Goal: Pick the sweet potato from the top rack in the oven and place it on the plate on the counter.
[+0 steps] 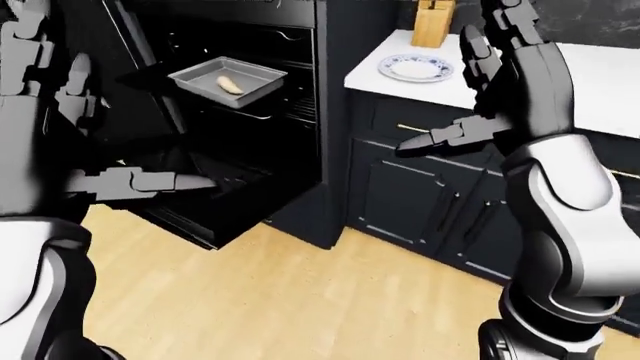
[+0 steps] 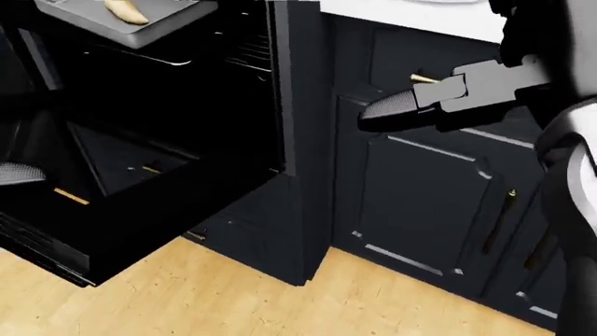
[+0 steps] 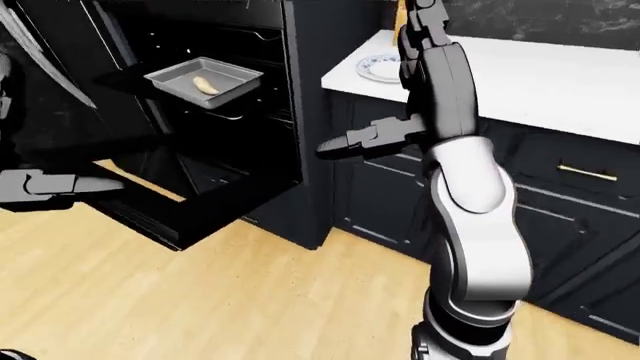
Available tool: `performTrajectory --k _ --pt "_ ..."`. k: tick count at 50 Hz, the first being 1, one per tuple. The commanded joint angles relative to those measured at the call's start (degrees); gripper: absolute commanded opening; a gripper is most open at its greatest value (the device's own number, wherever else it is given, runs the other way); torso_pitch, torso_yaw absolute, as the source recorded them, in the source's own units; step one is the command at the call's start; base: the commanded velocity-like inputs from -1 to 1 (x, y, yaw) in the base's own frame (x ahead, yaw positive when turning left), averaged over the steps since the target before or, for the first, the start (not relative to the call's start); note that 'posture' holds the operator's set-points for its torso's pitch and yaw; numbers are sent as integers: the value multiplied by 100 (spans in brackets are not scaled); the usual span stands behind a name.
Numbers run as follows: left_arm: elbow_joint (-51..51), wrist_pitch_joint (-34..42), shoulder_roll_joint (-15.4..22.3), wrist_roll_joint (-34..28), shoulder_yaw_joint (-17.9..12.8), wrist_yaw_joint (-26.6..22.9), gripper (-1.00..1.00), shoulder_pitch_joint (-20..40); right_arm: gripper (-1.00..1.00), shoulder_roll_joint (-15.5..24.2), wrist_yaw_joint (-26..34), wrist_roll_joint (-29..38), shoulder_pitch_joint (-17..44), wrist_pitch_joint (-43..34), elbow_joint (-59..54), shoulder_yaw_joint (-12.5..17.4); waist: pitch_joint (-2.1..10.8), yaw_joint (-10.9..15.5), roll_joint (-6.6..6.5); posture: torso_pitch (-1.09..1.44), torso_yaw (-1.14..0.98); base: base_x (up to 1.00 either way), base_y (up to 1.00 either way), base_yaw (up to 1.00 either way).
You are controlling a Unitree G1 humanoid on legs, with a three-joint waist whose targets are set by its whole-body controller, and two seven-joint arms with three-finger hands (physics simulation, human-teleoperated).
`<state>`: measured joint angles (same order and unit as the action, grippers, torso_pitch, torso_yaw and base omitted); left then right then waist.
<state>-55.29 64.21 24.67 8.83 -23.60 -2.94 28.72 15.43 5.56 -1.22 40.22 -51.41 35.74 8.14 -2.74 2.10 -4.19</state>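
The sweet potato is a pale tan lump lying in a grey baking tray on the oven's top rack, at the upper left of the left-eye view. The white plate with a blue rim sits on the white counter, to the right of the oven. My left hand is open at the left edge, held well in front of the lowered oven door, short of the tray. My right hand is open and raised before the counter's edge, well short of the plate. Neither hand holds anything.
The black oven door hangs open low over the wooden floor. Dark cabinets with gold handles stand below the counter. A wooden knife block stands behind the plate. A lower oven rack shows beneath the tray.
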Motion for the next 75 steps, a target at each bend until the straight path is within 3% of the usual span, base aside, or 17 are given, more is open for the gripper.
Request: performTrajectory --k 1,10,12,14,24,27,41,42,44,47,55,58,60,62,67,70,75 --pt "-90 -212 55 -28 -27 34 100 114 100 77 18 1 176 150 154 97 149 -35 -83 0 0 0 0 100" --pt "-182 -20 73 67 -12 120 100 273 100 71 39 -13 156 105 228 101 -17 -56 695 0 0 0 0 100" --pt "-229 23 61 127 -20 135 100 319 100 70 39 -29 162 26 302 89 170 -73 963 0 0 0 0 100" --pt "-181 -71 77 117 -24 135 100 260 100 84 46 -37 180 -18 330 108 -25 -64 861 0 0 0 0 100" --pt "-65 -359 61 75 16 149 100 87 100 40 87 -34 221 57 238 29 62 -137 193 0 0 0 0 100" --pt "-71 -389 42 44 33 136 100 49 100 28 91 -31 236 59 236 25 215 -112 -301 0 0 1 0 100" --pt "-50 -535 -20 -61 -7 29 100 -92 100 -12 183 241 239 -27 198 -58 -59 -288 844 0 0 1 2 71" --pt "-33 -562 -23 -74 12 26 100 -100 100 -47 170 207 292 -30 180 -6 -58 -268 606 0 0 0 0 0" --pt "-26 -498 -6 -56 7 26 100 -11 100 -8 192 188 331 -94 173 -17 166 -228 562 0 0 10 -6 0" --pt "57 -578 -5 -79 49 24 100 -13 100 -7 205 158 410 -121 138 -34 -100 -189 -46 0 0 42 -42 0" --pt "88 -451 33 -108 118 48 100 137 100 10 316 141 453 -15 -14 -101 31 -60 147 0 0 51 -43 0" --pt "82 -326 85 -106 149 59 100 280 100 -18 332 86 507 -77 3 -17 71 43 412 0 0 56 -42 0" --pt "89 -351 74 -113 150 49 100 265 100 -40 342 48 459 -60 30 -46 198 39 837 0 0 56 -42 0" --pt "128 -435 59 -144 153 44 100 216 100 -14 354 82 438 -31 20 -63 9 -31 737 0 0 56 -42 0" --pt "185 -567 27 -187 168 11 100 137 100 39 426 233 381 5 68 -180 -62 -152 481 0 0 50 -31 0" --pt "142 -473 40 -199 194 14 100 198 100 0 546 258 388 32 105 -177 93 -104 607 0 0 31 0 0" --pt "107 -452 30 -225 177 -22 100 183 100 -45 624 372 399 -9 144 -221 62 -168 368 0 0 49 0 0"
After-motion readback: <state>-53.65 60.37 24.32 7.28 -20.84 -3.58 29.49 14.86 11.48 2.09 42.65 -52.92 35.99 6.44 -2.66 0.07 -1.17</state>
